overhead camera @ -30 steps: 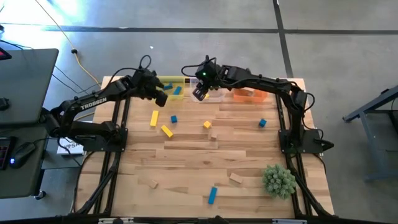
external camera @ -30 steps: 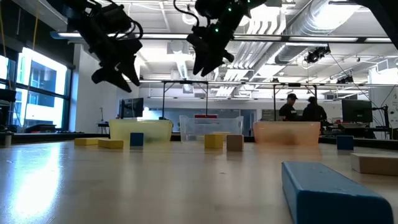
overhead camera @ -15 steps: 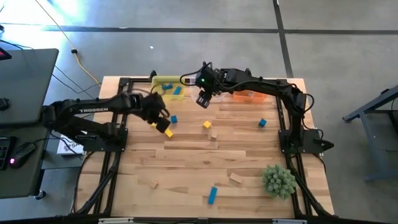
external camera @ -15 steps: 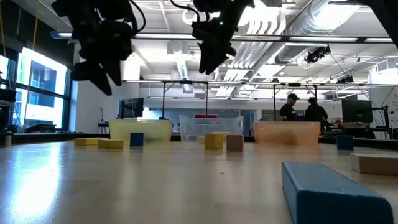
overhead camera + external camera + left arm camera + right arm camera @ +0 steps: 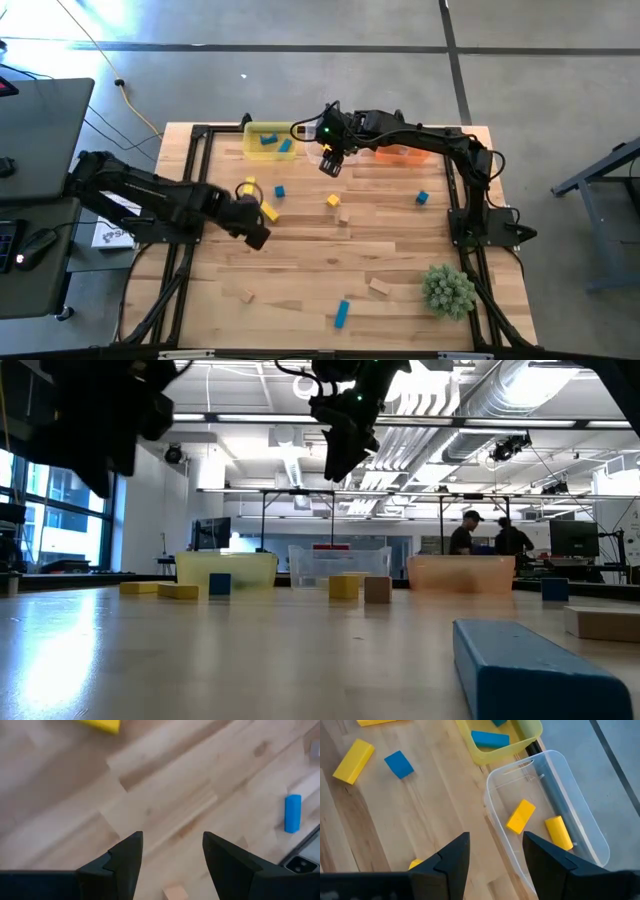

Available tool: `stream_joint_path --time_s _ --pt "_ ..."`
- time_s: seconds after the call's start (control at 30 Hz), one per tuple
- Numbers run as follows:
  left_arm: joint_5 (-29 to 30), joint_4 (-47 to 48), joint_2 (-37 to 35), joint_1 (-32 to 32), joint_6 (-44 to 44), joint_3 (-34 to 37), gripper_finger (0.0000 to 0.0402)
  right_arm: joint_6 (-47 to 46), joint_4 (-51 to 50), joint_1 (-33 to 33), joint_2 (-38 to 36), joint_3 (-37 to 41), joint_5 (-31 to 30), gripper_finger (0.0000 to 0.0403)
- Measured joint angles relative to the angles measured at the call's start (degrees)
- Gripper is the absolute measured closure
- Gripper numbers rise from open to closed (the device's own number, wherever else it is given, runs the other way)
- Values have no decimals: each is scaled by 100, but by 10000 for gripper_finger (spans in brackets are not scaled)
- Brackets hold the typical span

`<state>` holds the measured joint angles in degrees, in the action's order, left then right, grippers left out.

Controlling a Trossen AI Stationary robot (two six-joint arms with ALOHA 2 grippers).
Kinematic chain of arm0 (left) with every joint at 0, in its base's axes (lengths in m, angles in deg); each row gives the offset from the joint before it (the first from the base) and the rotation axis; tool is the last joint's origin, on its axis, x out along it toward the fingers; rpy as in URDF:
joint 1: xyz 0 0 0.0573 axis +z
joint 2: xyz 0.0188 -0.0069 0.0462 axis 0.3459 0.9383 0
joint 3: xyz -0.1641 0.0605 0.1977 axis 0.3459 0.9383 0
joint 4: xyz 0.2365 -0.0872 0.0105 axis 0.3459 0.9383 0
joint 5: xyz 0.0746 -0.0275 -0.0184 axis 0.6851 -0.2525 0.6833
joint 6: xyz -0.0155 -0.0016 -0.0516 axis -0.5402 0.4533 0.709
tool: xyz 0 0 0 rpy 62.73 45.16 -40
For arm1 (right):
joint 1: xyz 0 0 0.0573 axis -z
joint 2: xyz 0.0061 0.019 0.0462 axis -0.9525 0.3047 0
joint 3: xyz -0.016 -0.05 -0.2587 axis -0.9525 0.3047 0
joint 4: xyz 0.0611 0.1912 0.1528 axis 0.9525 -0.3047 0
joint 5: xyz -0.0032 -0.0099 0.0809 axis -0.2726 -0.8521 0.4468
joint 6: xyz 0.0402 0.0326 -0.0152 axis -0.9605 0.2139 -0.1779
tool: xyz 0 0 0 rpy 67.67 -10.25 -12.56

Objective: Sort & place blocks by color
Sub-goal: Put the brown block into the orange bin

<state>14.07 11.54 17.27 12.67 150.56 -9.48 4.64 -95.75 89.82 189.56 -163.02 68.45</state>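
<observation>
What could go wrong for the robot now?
The left gripper is open and empty above bare wood, so it might close on nothing. The yellow bin holds blue blocks and the clear bin holds yellow blocks, so the next block might land with the wrong color.

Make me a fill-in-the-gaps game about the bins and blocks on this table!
1. The clear bin holds two blocks coloured ____.
2. The yellow bin holds blocks coloured ____.
3. Both grippers, left gripper and right gripper, have nothing between their fingers, so they are ____.
4. The long blue block lies near the table's front edge, beside the spiky ____ ball.

Missing words: yellow; blue; empty; green
</observation>
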Motion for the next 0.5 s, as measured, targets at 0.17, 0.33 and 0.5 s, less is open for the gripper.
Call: stream_joint_path --time_s 0.17,0.33,0.5 --pt "312 -9 61 -942 1224 0 204 49 12 2 0 0 -1 231" --pt "585 -41 255 -1706 2198 0 204 46 31 4 0 0 -1 231" --pt "585 -157 658 -2284 2933 0 204 9 35 4 0 4 -1 231"
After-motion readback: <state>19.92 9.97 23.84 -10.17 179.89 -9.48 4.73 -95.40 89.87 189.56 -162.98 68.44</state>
